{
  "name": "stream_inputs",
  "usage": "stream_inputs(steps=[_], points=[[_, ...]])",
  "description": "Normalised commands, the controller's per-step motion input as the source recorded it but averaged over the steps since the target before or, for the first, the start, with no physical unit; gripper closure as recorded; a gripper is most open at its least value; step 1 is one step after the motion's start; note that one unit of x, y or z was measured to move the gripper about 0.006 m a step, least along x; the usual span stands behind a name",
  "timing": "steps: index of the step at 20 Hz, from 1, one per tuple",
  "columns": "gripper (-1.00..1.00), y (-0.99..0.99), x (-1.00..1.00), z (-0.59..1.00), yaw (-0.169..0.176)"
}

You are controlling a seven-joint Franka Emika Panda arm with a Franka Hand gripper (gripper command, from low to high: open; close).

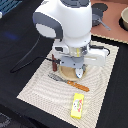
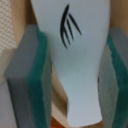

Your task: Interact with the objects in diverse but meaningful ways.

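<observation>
The white-grey fish shape (image 2: 75, 45), marked with dark fin lines, fills the wrist view. It sits between the teal-edged pads (image 2: 32, 80) of my gripper (image 2: 75, 80), and both pads are closing on its sides. In the exterior view my gripper (image 1: 74, 70) is down over a round wooden plate (image 1: 70, 76) on the beige placemat (image 1: 37, 82), and the arm hides part of the fish. A dark brown sausage (image 1: 51, 64) lies just to the exterior view's left of the plate. A yellow printed carton (image 1: 77, 105) rests near the mat's front edge. The bread loaf is not visible.
An orange-handled fork lies in front of the plate. A grey pot (image 1: 100, 17) and a pale bowl (image 1: 123, 19) stand on a brown board at the back right. A black cable (image 1: 30, 59) runs across the dark table on the left.
</observation>
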Motion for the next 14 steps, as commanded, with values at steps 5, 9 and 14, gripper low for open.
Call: stream_inputs(steps=[5,9,14], points=[[1.00,-0.15,-0.12,0.45,0.024],[1.00,-0.44,-0.69,0.62,0.029],[1.00,-0.50,-0.77,0.55,0.030]])
